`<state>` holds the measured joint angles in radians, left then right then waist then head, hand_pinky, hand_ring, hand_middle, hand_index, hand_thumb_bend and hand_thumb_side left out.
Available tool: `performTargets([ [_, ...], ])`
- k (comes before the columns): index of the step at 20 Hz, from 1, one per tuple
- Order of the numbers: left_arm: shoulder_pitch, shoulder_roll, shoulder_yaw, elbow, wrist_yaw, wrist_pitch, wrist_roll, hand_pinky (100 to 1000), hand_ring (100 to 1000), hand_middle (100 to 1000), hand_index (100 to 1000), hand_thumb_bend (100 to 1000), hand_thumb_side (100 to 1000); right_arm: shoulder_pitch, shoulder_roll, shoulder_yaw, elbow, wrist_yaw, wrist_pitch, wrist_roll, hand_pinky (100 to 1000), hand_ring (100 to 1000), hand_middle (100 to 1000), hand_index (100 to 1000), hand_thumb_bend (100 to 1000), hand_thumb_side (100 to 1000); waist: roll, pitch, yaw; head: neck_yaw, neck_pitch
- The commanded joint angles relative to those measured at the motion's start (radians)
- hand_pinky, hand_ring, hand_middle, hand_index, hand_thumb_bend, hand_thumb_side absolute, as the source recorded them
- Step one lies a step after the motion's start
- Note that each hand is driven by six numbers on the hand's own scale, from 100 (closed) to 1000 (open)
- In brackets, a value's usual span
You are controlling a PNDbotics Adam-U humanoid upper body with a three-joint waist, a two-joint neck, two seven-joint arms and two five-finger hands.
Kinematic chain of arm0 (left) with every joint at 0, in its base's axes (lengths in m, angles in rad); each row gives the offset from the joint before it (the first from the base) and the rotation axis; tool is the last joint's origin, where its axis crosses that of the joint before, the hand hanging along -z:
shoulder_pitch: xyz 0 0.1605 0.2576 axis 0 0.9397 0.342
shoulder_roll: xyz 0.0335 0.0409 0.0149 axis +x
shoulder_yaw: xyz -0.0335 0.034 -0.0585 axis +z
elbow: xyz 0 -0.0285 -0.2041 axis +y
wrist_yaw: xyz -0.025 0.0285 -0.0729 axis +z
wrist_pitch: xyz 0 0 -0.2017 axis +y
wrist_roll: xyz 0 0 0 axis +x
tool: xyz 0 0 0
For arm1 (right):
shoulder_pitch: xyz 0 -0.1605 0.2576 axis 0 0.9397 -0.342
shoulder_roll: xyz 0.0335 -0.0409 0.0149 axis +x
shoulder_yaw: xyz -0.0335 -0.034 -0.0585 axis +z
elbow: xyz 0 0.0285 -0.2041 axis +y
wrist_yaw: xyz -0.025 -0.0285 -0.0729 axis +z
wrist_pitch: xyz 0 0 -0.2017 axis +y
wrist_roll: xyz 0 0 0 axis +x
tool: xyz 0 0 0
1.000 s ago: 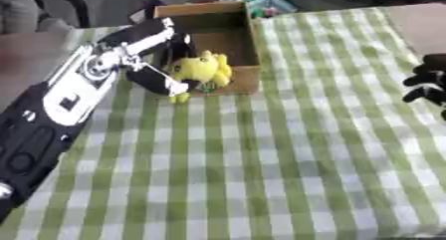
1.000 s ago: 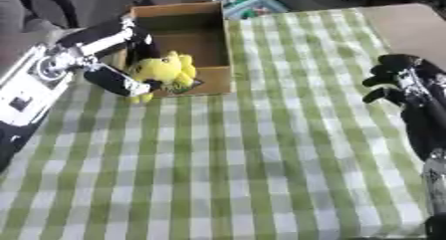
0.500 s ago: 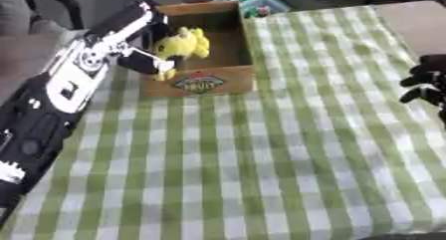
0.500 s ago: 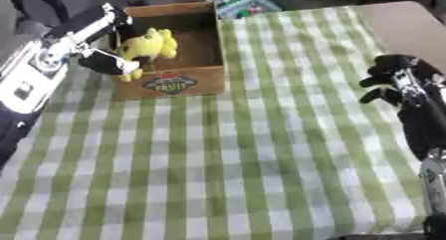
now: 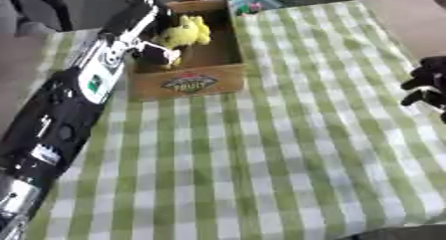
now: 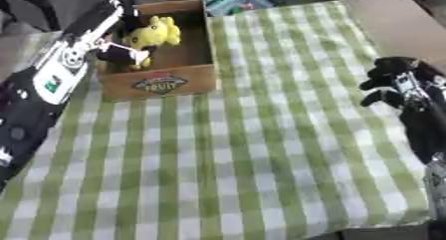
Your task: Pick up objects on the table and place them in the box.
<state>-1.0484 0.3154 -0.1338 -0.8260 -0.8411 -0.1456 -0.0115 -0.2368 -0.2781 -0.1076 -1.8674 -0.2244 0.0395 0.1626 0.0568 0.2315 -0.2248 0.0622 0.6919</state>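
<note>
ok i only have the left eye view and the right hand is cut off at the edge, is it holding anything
observer: no. the right eye view shows the whole right hand, fingers curled with nothing in them, over the checked cloth.
operator: and where does its arm go from there
observer: the forearm runs down along the cloth's right side toward the lower right corner, well apart from the box.
</note>
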Motion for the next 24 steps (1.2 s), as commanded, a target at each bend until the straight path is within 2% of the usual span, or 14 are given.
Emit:
performTargets([
  [1,-0.027,0.011,0.045,0.043,-0.043,0.021,0.065,509,564,504,537,254,112,-0.014,-0.013,0.004,-0.014,-0.002,-0.002,0.008,457,586,572,688,100,547,-0.004,-0.012,-0.008,0.012,-0.016],
  [2,-0.027,0.012,0.053,0.054,-0.047,0.027,0.085,520,580,520,552,244,114,-0.015,-0.013,0.005,-0.014,-0.002,-0.001,0.009,457,586,572,688,100,548,-0.004,-0.01,-0.012,0.014,-0.018],
  [4,-0.027,0.012,0.062,0.069,-0.048,0.033,0.113,571,667,609,640,244,125,-0.016,-0.012,0.006,-0.014,-0.002,-0.001,0.011,457,586,573,688,100,547,-0.003,-0.008,-0.017,0.016,-0.02],
  [7,-0.026,0.01,0.063,0.073,-0.035,0.03,0.13,623,763,726,729,366,113,-0.017,-0.011,0.006,-0.014,-0.001,-0.001,0.013,457,586,573,688,100,548,-0.003,-0.007,-0.019,0.016,-0.02],
  [9,-0.025,0.008,0.059,0.068,-0.027,0.022,0.126,647,794,766,757,438,101,-0.017,-0.011,0.006,-0.014,-0.001,-0.001,0.014,457,585,573,689,100,549,-0.003,-0.007,-0.019,0.015,-0.019],
  [11,-0.023,0.007,0.055,0.061,-0.023,0.014,0.117,654,805,780,764,460,103,-0.017,-0.011,0.007,-0.013,-0.002,-0.001,0.015,457,585,573,689,100,548,-0.003,-0.008,-0.017,0.015,-0.018],
  [13,-0.021,0.006,0.051,0.052,-0.024,0.007,0.111,678,830,807,778,489,177,-0.017,-0.011,0.007,-0.013,-0.002,-0.001,0.016,457,585,573,688,100,548,-0.003,-0.01,-0.014,0.014,-0.017],
  [17,-0.015,0.002,0.046,0.034,-0.022,-0.005,0.105,679,833,809,771,489,196,-0.016,-0.01,0.006,-0.012,-0.002,0.0,0.016,458,585,573,688,100,548,-0.004,-0.013,-0.004,0.013,-0.015],
  [21,-0.001,0.005,0.031,-0.008,0.012,-0.022,0.099,646,772,727,719,437,173,-0.013,-0.009,0.004,-0.01,-0.002,0.001,0.016,458,585,573,689,100,551,-0.006,-0.016,0.01,0.011,-0.013],
  [23,0.014,0.005,0.02,-0.045,0.046,-0.028,0.088,628,738,652,648,359,170,-0.01,-0.007,0.001,-0.009,-0.001,0.001,0.013,458,584,573,689,100,553,-0.009,-0.018,0.023,0.006,-0.01],
  [24,0.023,0.007,0.016,-0.069,0.067,-0.029,0.084,624,732,638,636,353,150,-0.009,-0.007,0.0,-0.009,-0.001,0.001,0.012,458,583,573,689,100,551,-0.011,-0.02,0.03,0.003,-0.009],
])
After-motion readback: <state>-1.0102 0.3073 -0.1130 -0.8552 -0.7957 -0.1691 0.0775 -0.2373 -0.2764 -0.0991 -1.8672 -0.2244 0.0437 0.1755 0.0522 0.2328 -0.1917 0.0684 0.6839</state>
